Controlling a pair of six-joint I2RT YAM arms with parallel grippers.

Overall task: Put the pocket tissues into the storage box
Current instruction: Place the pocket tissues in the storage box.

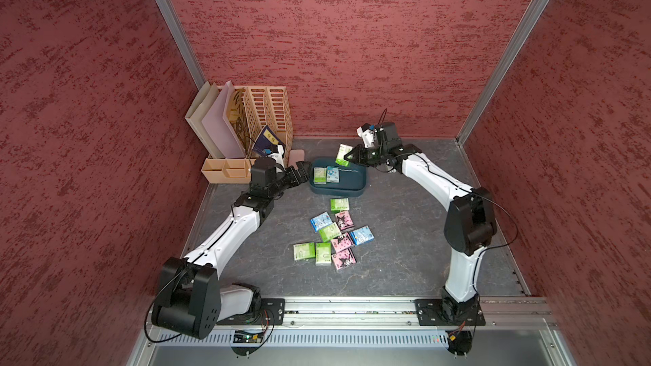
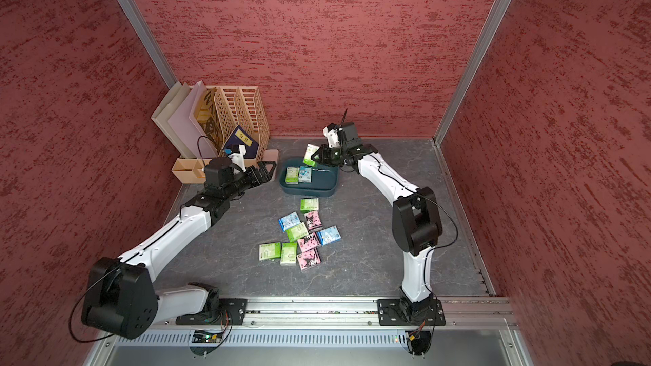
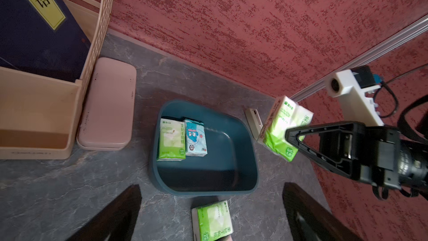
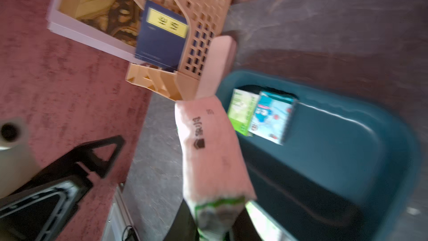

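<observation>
**The right arm [image 1: 468,223] holds a green pack [image 1: 341,152] by the storage box [image 1: 336,192]**

It is the nearer arm. Its right pincer [image 1: 347,158] is clenched on the pack, which stands on end, tilted, above the box's far rim. The bare box floor lies just below, toward the robot. The left pincer [image 1: 305,172] gapes empty beside the box. Two packs [image 1: 320,175] lie inside; other pocket tissues [image 1: 330,231] dot the tabletop [image 1: 405,241].

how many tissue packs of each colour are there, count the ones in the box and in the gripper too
green packs: 6
light blue packs: 3
pink packs: 3
total: 12 (2 in the storage box, 1 green pack held in the right gripper, 9 on the table)
</observation>
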